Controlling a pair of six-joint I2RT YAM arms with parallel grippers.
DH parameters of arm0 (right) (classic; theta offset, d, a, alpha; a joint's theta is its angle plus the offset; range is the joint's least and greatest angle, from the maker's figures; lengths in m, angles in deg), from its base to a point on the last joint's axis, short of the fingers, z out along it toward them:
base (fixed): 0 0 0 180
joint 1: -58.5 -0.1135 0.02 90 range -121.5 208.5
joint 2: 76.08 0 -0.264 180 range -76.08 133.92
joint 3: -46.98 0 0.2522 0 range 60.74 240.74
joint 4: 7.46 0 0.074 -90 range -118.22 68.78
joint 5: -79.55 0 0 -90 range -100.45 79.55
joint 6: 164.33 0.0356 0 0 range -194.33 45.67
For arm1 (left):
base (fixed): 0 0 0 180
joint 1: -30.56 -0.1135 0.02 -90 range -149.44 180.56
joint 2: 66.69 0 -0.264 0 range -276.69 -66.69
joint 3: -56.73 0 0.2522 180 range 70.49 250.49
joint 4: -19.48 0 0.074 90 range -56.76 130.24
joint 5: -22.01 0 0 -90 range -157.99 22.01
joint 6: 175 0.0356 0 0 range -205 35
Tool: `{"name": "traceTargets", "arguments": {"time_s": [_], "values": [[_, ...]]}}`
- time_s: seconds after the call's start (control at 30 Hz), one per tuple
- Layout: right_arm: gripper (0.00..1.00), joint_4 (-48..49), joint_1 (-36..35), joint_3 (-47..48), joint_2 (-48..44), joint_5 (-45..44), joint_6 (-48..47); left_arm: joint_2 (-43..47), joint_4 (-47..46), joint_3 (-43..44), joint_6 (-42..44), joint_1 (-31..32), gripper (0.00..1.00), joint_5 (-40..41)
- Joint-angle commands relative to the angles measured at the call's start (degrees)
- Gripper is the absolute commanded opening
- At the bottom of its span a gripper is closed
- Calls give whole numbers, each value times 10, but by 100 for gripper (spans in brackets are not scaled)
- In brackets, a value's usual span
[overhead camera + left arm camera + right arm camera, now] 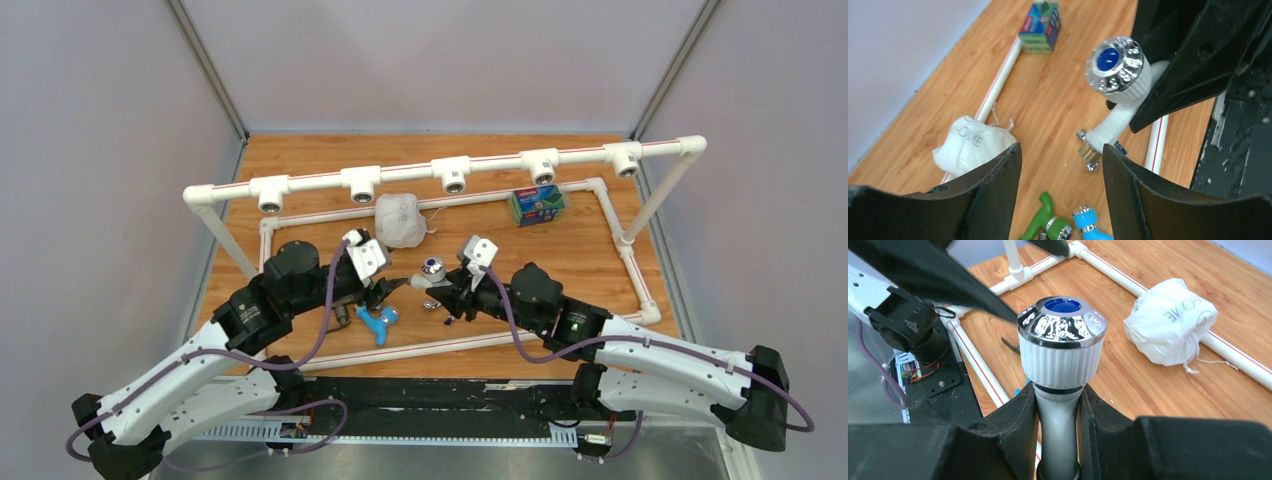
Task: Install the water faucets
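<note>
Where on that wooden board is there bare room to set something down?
The board is bare between the white bag and the sponge pack, and from that pack to the right-hand pipe rail. The near middle is crowded, around the white faucet and the blue faucet.

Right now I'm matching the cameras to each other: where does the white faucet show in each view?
Top external: white faucet just below centre, nearer the camera than the white bag.
Left wrist: white faucet upper right of centre, chrome cap toward the camera.
Right wrist: white faucet at centre, upright, cap on top.
Shared landmark: the white bag, lower left in the left wrist view, upper right in the right wrist view.
</note>
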Motion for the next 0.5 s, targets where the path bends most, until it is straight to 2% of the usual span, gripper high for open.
{"name": "traceTargets", "arguments": {"time_s": [0.0, 0.1, 0.23, 0.37, 0.47], "values": [[0, 10, 12, -30, -70, -32, 66, -4, 68, 84, -60, -3, 69, 33], [0, 0, 13, -53, -120, -59, 80, -17, 109, 140, -75, -3, 74, 45], [0, -31, 13, -68, -178, -103, 82, -69, 196, 256, -108, -3, 79, 82], [0, -67, 13, -81, -214, -145, 74, -180, 321, 455, -143, -3, 81, 159], [0, -93, 13, -81, -221, -143, 51, -244, 404, 550, -150, -4, 82, 195]]}}
